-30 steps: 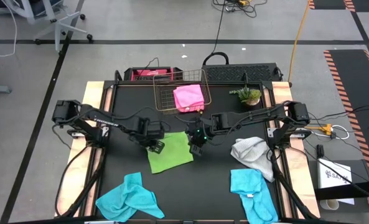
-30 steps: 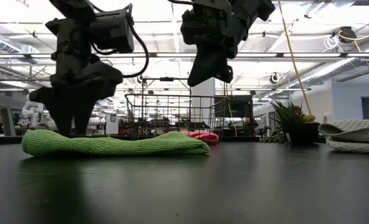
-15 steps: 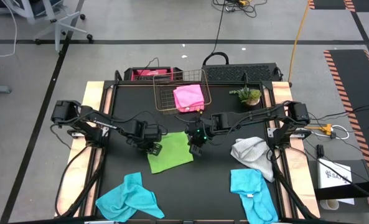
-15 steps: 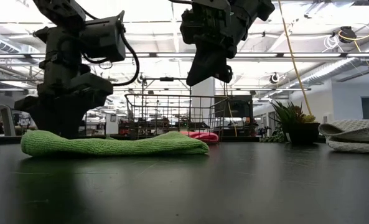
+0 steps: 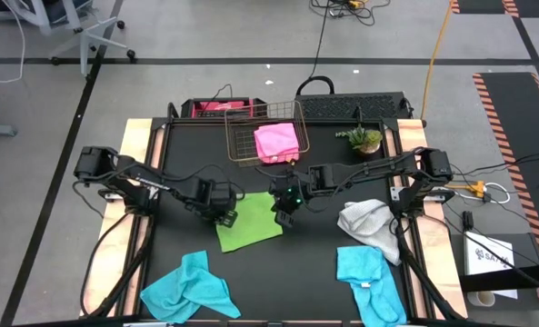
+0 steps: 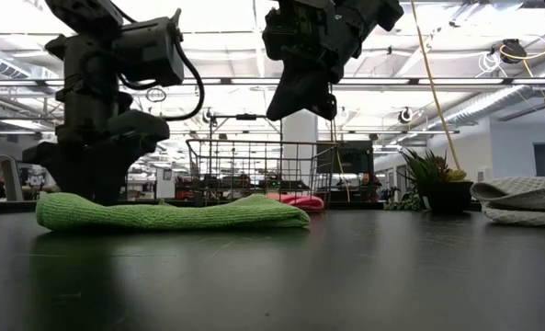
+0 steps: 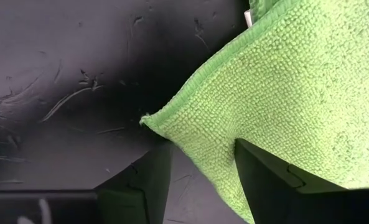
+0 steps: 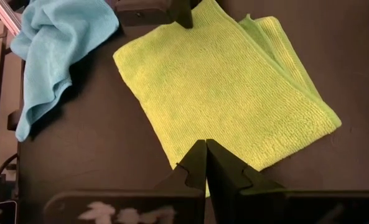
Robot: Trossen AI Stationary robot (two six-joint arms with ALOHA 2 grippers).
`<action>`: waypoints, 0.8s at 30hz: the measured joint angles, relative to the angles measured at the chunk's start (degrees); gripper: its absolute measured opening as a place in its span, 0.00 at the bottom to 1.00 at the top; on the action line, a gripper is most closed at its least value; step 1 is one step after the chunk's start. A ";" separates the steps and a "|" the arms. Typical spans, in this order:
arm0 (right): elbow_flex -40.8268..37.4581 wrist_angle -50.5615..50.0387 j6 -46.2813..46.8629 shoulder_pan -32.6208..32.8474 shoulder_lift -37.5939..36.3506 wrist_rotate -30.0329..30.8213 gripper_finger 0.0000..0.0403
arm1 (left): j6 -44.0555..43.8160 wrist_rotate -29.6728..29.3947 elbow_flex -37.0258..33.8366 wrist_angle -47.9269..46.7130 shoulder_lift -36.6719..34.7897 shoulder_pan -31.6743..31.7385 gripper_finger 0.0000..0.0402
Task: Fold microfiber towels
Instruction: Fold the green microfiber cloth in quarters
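Observation:
A lime green towel [image 5: 249, 220], folded over, lies flat in the middle of the black table. My left gripper [image 7: 203, 144] is open and points down at the towel's far left corner [image 7: 148, 119]. It straddles the hemmed edge, one finger [image 7: 277, 177] over the cloth and the other [image 7: 140, 183] over bare table. My right gripper [image 8: 206, 158] is shut on nothing and hangs above the towel's right edge, well clear of it in the low view [image 6: 295, 101]. My left gripper stands over the green towel's edge [image 7: 190, 152] just beside its far left corner, from above, fingers pointing down. In the low view its fingers [image 6: 93, 188] reach down to the level of the cloth. I cannot tell whether they touch it. The towel lies flat.
A pink towel [image 5: 275, 143] lies in the copper wire basket [image 5: 237, 136] at the far edge, next to a small potted plant [image 5: 363, 139]. A grey towel [image 5: 364, 221] lies at the right. Turquoise towels lie crumpled at the near left [image 5: 189, 289] and near right [image 5: 364, 282].
My left gripper has sunk a little onto the towel's left end and shifted slightly toward the table's left edge. The green towel has stayed flat where it was.

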 joint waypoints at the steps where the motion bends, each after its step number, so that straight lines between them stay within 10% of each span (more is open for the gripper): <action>1: 0.00 -0.02 0.00 0.00 0.00 0.00 0.00 | -0.22 -0.50 -0.01 0.00 0.00 -0.26 0.41; 10: 0.00 -0.03 0.00 0.00 0.00 0.00 0.00 | 0.59 -5.08 0.11 1.38 0.20 -1.40 0.03; 24: 0.02 -0.22 1.29 -0.02 0.00 0.00 0.00 | 8.17 -7.40 5.58 6.12 0.26 0.59 0.03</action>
